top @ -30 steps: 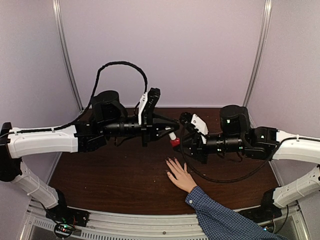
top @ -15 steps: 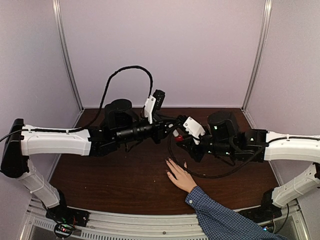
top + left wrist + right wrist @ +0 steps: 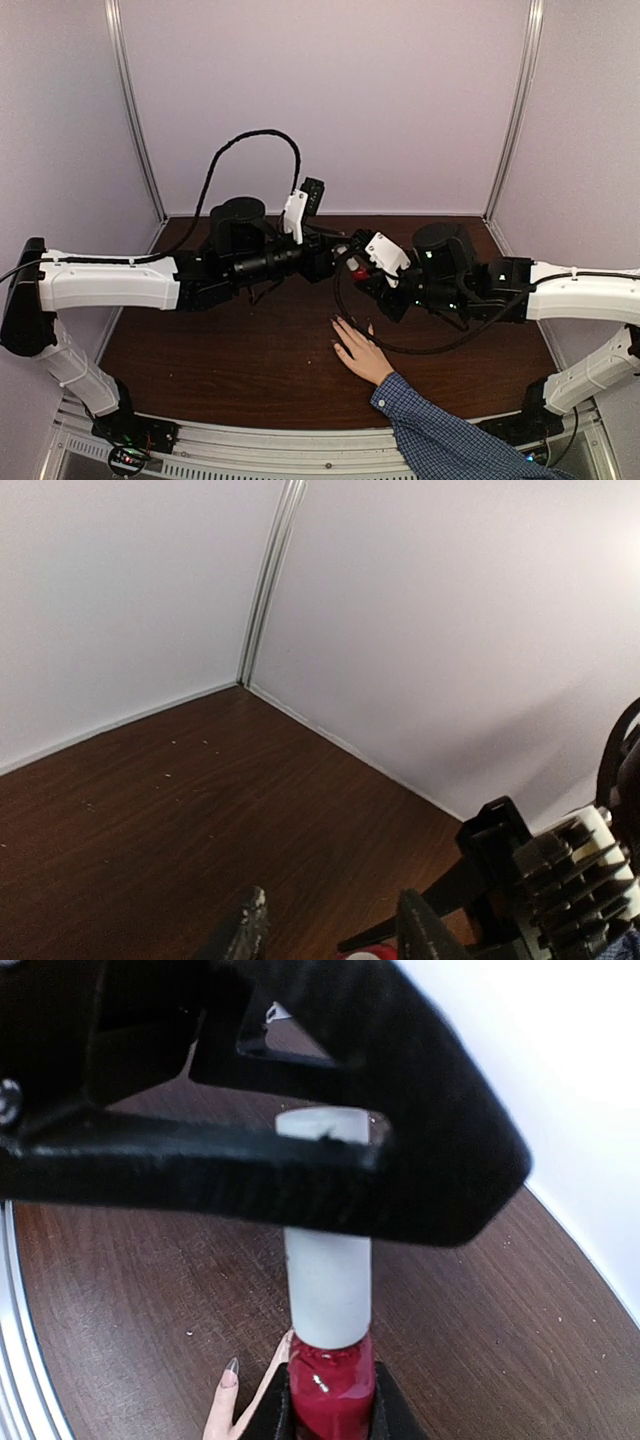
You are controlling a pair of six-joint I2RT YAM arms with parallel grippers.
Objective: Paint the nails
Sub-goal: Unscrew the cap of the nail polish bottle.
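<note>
Right fingers [image 3: 385, 1412] are clamped on the red body of the polish bottle [image 3: 332, 1380], one on each side, and the bottle stands upright with its white cap [image 3: 325, 1260] on. Left fingers [image 3: 245, 935] are apart; in the left wrist view we see a clear gap between the two tips, with a sliver of the bottle's red at the bottom edge between them. In the right wrist view a black part of the left arm's end crosses in front of the upper cap; we can't tell whether it touches. The hand [image 3: 360, 350] with the blue checked sleeve [image 3: 440, 430] lies flat on the dark wood surface [image 3: 220, 350], below the bottle and just on its near side, fingers spread toward it. The nails [image 3: 230, 1367] sit under the bottle, well clear of it. The one we see sharply looks painted dark grey; the others are too small to judge.
</note>
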